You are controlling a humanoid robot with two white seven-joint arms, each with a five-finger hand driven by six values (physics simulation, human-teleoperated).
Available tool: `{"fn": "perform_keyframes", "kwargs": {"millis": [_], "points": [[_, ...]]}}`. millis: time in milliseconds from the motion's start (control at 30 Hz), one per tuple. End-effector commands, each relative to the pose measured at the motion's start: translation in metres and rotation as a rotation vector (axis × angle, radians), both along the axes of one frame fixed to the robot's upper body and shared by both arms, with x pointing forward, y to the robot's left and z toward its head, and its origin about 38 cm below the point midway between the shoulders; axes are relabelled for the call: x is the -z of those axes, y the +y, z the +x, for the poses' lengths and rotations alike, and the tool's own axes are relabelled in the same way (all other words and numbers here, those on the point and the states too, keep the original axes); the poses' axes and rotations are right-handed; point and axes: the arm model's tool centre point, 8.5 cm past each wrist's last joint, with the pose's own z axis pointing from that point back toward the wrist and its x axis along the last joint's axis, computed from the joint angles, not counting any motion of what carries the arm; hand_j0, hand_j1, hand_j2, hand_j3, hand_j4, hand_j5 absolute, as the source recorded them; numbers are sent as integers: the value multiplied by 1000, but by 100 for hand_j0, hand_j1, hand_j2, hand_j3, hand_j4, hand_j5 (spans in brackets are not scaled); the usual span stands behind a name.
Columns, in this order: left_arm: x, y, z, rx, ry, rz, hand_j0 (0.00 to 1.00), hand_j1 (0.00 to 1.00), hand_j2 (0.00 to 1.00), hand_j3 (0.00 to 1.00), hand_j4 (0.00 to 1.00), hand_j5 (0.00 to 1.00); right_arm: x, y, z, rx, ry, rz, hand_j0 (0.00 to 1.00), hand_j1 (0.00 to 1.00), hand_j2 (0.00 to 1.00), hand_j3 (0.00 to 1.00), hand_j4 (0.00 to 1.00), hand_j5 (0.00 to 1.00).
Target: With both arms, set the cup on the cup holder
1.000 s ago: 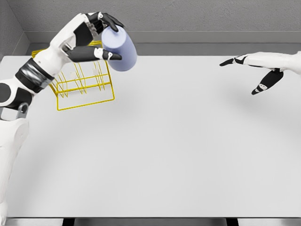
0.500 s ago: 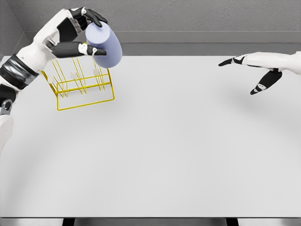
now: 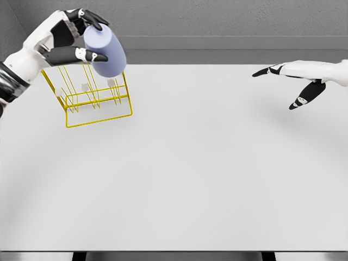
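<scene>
The cup (image 3: 105,50), a pale blue cylinder, is in the air above the back part of the yellow wire cup holder (image 3: 93,98). It is tilted, with its closed end up to the left and its lower end pointing down to the right, toward the pegs of the rack. The left hand (image 3: 68,38) holds it: the dark fingers (image 3: 91,19) wrap over the top, and the thumb presses on the side nearer to the camera.

Compared with one second ago, the cup has moved to the left and a little higher in the picture. Then it hung over the right back corner of the holder; now it is more over the middle pegs. The left arm has pulled back toward the left edge, so less of the forearm is visible. The tilt of the cup looks almost the same. In my judgement the hand is lining the cup up over a peg, and the lowering has not begun yet. Whether the open mouth really faces a peg I cannot tell from this view.

The right hand (image 3: 296,82) floats over the far right side of the white desk (image 3: 217,174), well apart from the cup, with its fingers stretched out and holding nothing. It has barely moved, so the left arm is doing this step alone.
</scene>
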Motion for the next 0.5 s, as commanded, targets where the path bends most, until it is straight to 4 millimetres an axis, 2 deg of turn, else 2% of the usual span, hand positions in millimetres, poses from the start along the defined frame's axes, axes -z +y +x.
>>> {"fn": "perform_keyframes", "kwargs": {"millis": [0, 467], "points": [[3, 4, 2, -9, 12, -3, 39, 39, 39, 39, 39, 39, -1, 0, 0, 4, 0, 7, 100, 100, 100, 100, 100, 100], [14, 5, 2, -15, 56, 0, 39, 39, 39, 39, 39, 39, 1, 6, 2, -8, 1, 14, 100, 100, 100, 100, 100, 100]]}}
